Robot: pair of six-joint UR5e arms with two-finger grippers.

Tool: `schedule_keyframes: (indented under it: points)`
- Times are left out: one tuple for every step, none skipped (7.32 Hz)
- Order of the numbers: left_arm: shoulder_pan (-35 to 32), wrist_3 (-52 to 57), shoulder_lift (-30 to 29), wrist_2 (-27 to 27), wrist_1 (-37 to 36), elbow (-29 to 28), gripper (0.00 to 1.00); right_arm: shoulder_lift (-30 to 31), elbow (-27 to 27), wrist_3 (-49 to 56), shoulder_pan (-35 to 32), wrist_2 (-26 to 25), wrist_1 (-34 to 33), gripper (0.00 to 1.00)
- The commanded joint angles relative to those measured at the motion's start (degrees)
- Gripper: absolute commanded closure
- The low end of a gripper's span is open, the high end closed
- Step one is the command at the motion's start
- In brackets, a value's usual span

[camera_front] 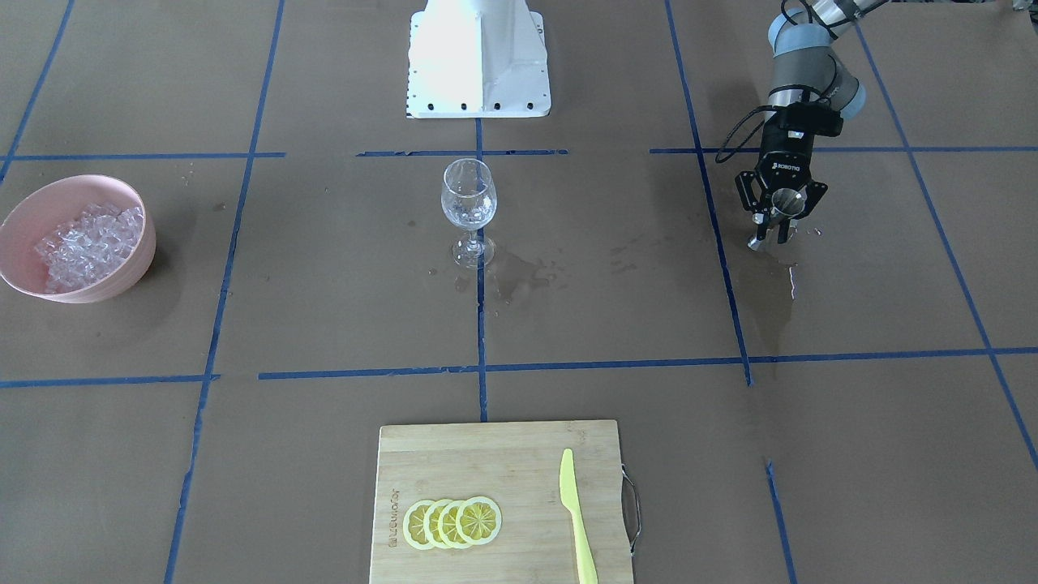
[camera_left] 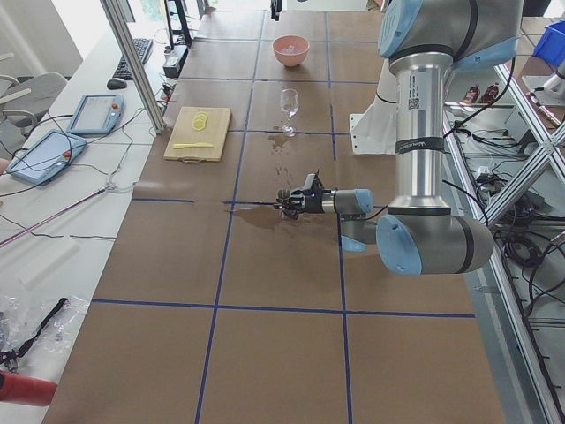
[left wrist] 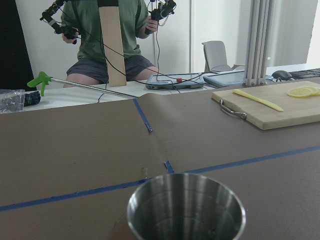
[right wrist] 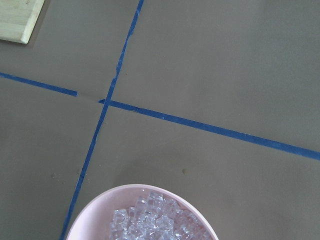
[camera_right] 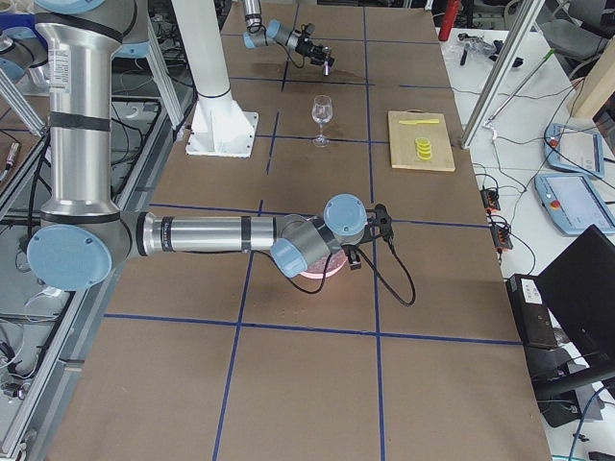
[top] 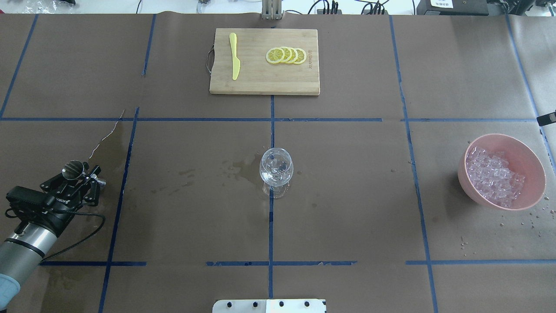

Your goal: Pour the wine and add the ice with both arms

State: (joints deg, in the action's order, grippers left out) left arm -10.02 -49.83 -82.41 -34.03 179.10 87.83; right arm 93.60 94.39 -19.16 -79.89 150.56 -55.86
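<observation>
A clear stemmed wine glass (camera_front: 469,199) (top: 276,167) stands upright at the table's middle with a little clear liquid in its bowl. Wine shows as dark wet patches (camera_front: 519,276) (top: 241,167) beside its foot. My left gripper (camera_front: 774,235) (top: 87,176) lies low over the table at my far left, shut on a small steel cup (camera_front: 785,201) (left wrist: 186,210) held upright. The ice (camera_front: 89,243) (top: 493,176) (right wrist: 155,222) fills a pink bowl (top: 532,163). My right gripper (camera_right: 357,252) hangs over that bowl; I cannot tell whether it is open.
A wooden board (camera_front: 486,454) (top: 260,80) at the far edge carries lemon slices (top: 286,55) and a yellow knife (top: 234,61). Another wet patch (camera_front: 770,304) spreads by the left gripper. The white pedestal (camera_front: 478,57) stands at the near edge. An operator (left wrist: 105,35) sits beyond the table.
</observation>
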Motion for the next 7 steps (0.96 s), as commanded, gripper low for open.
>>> schedule_keyframes:
  points:
    - [0.0, 0.0, 0.23, -0.07, -0.16, -0.46, 0.53, 0.0, 0.0, 0.0, 0.0, 0.0, -0.04, 0.0]
    - [0.0, 0.0, 0.23, -0.07, -0.24, -0.81, 0.48, 0.0, 0.0, 0.0, 0.0, 0.0, -0.04, 0.0]
    - [0.0, 0.0, 0.4, -0.15, -0.24, -0.73, 0.32, 0.0, 0.0, 0.0, 0.0, 0.0, -0.04, 0.0]
    - [0.0, 0.17, 1.1, -2.16, 0.02, -0.56, 0.03, 0.0, 0.0, 0.0, 0.0, 0.0, -0.04, 0.0]
    - [0.0, 0.52, 2.5, -4.09, 0.02, 0.05, 0.01, 0.0, 0.09, 0.0, 0.0, 0.0, 0.05, 0.0]
    - [-0.09, 0.96, 4.26, -7.59, -0.42, 2.32, 0.0, 0.0, 0.0, -0.09, 0.0, 0.08, -0.04, 0.0]
    - [-0.09, 1.05, 7.75, -11.28, -0.68, 5.48, 0.0, 0.0, 0.0, -0.52, 0.0, 0.09, -0.04, 0.0]
